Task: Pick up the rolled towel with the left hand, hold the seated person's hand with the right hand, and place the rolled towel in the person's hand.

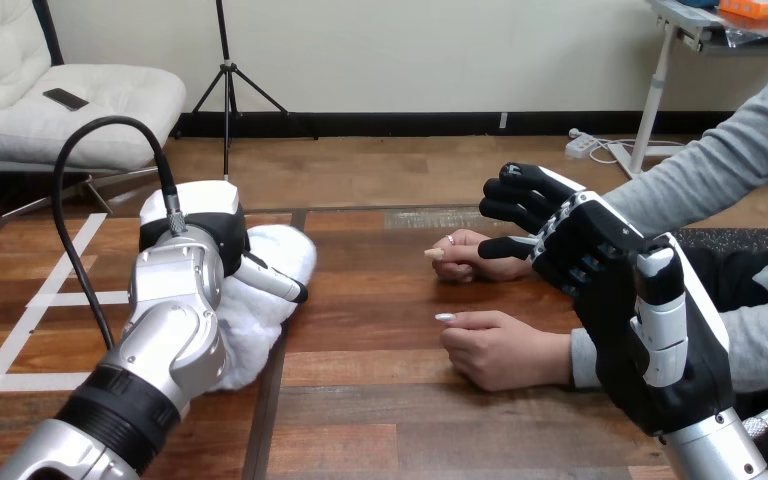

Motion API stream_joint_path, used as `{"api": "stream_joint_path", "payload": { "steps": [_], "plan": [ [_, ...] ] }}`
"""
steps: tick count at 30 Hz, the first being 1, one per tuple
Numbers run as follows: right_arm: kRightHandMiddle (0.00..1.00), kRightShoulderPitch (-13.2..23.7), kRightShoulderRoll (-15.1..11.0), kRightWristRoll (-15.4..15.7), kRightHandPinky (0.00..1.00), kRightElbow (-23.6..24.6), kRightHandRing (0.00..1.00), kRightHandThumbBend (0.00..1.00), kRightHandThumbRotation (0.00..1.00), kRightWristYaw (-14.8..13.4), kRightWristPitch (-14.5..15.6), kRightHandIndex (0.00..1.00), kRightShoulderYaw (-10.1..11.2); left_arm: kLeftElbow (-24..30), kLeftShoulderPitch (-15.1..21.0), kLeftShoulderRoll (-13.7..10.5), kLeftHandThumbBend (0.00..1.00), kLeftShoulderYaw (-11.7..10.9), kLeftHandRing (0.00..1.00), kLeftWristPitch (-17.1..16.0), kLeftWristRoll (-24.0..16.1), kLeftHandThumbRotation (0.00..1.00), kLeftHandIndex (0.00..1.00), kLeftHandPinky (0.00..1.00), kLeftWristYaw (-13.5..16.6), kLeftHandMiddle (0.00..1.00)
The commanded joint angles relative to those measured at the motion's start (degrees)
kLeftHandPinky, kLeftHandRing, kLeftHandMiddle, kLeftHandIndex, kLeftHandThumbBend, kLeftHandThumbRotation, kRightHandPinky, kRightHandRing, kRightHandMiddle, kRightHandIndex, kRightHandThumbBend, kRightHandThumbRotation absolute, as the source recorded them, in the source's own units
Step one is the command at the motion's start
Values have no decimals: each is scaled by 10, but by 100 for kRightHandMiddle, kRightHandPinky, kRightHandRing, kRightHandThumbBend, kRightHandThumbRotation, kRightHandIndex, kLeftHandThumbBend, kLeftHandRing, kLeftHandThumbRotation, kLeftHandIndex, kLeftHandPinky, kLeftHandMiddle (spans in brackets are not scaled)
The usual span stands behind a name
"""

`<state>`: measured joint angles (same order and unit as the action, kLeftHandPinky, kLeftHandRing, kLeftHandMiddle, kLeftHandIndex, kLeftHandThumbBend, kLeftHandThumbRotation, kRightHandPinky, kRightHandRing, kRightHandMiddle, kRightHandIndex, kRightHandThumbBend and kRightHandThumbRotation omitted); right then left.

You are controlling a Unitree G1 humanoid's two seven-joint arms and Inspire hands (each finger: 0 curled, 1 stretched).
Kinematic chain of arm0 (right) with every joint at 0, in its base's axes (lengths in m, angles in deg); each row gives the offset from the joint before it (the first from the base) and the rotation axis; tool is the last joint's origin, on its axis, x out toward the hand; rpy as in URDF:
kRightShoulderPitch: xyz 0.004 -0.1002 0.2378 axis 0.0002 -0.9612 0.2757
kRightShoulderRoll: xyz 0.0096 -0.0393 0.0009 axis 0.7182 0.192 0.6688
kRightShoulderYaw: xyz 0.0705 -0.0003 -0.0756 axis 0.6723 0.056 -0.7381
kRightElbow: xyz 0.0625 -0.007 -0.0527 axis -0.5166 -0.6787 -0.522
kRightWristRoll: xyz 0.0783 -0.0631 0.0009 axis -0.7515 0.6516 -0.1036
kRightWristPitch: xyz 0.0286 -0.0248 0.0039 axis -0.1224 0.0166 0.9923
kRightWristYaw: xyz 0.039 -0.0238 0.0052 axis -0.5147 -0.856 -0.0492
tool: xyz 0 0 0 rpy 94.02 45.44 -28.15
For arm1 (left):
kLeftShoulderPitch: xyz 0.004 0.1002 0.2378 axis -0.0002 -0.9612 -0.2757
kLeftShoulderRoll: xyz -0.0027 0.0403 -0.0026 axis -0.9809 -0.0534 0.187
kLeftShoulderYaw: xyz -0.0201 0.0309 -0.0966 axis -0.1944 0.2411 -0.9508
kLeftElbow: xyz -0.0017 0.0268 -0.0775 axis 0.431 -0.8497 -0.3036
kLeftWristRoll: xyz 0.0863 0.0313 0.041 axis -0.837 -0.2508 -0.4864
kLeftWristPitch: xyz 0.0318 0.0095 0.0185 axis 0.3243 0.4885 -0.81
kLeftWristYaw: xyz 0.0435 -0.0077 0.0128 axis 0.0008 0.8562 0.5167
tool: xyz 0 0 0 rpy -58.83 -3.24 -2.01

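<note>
– Where's the towel (293, 255)?
– On the table (380, 400), at its left, under the left robot hand (205, 207). I cannot tell whether that one grips it.
– And the right robot hand (580, 240)?
– Raised, fingers loose and holding nothing, well above the person's hands.

Nothing legible at this moment. I can read no text, label, brand, number or sign on any surface in my view.
</note>
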<state>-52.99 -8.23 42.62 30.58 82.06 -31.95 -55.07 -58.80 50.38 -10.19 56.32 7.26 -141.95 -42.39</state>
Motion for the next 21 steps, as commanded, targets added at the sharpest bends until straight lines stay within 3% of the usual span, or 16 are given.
{"api": "stream_joint_path", "payload": {
  "steps": [1,8,18,21],
  "plan": [
    [84,22,-3,-5,72,11,84,77,100,-2,-13,82,8,-14,38,6,94,12,46,15,-30,63,70,29,21,60],
    [83,22,-4,-6,72,12,84,77,100,-1,-12,82,8,-17,33,16,94,14,60,26,-47,68,76,40,50,72],
    [83,21,-4,-8,72,13,84,76,100,-1,-12,82,9,-7,20,32,95,7,85,51,-53,67,89,74,108,90],
    [83,20,-4,-7,72,15,84,76,100,-2,-11,82,9,1,15,36,95,1,88,55,-50,67,91,79,127,92]
  ]
}}
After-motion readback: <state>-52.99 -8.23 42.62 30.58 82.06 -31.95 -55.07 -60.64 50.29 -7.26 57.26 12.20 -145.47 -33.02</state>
